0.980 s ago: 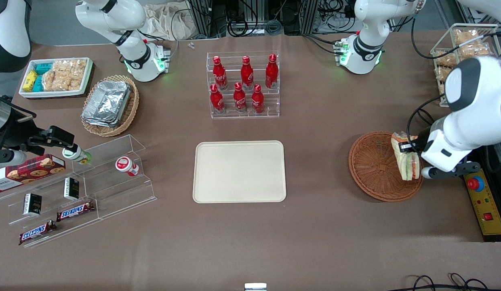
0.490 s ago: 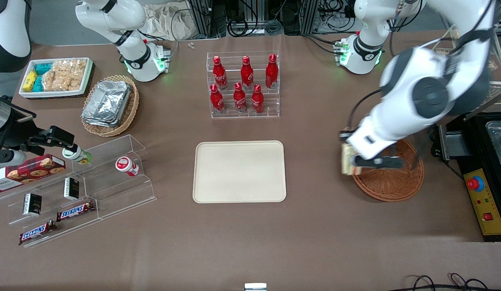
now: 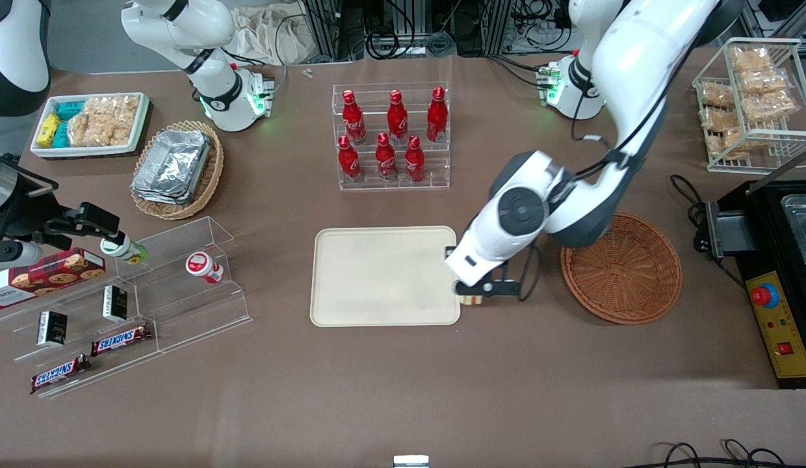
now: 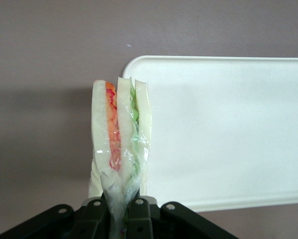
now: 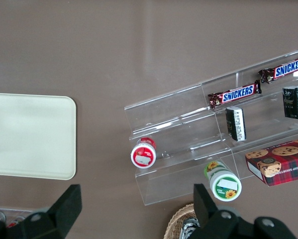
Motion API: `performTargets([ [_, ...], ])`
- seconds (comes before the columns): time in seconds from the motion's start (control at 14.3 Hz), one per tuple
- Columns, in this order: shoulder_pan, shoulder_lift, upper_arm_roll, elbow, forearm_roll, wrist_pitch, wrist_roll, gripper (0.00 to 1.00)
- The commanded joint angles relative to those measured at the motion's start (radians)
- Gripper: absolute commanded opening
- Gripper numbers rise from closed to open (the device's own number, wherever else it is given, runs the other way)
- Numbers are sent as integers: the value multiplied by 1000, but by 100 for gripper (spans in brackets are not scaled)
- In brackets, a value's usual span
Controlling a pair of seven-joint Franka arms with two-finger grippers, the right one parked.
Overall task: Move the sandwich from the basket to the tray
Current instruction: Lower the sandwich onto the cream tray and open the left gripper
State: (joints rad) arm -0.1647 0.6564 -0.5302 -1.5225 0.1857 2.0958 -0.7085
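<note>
Gripper (image 3: 471,294) is hanging over the tray's (image 3: 383,276) edge nearest the basket (image 3: 621,267), clenching the wrapped sandwich (image 4: 120,144) upright. Risk: letting go here, the wedge is toppling off the rim onto the table.

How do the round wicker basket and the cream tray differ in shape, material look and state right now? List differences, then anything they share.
1. The basket is round; the tray is rectangular with rounded corners.
2. The basket is reddish-brown woven wicker; the tray is smooth, plain cream.
3. The gripper, shut on the sandwich, hangs at the tray's edge nearest the basket; nothing hangs over the basket.

Shared: both are shallow, sit on the brown table and hold nothing.
</note>
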Motion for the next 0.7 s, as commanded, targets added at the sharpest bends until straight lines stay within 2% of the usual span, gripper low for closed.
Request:
performTargets([
  [0.0,-50,90,3,74,78,33,-112,4],
  [0.35,-85,180,3,87,101,124,-123,4],
  [0.49,-90,195,4,85,122,128,-123,8],
  [0.56,-90,195,4,84,133,128,-126,30],
  [0.63,-90,193,4,81,133,128,-127,92],
])
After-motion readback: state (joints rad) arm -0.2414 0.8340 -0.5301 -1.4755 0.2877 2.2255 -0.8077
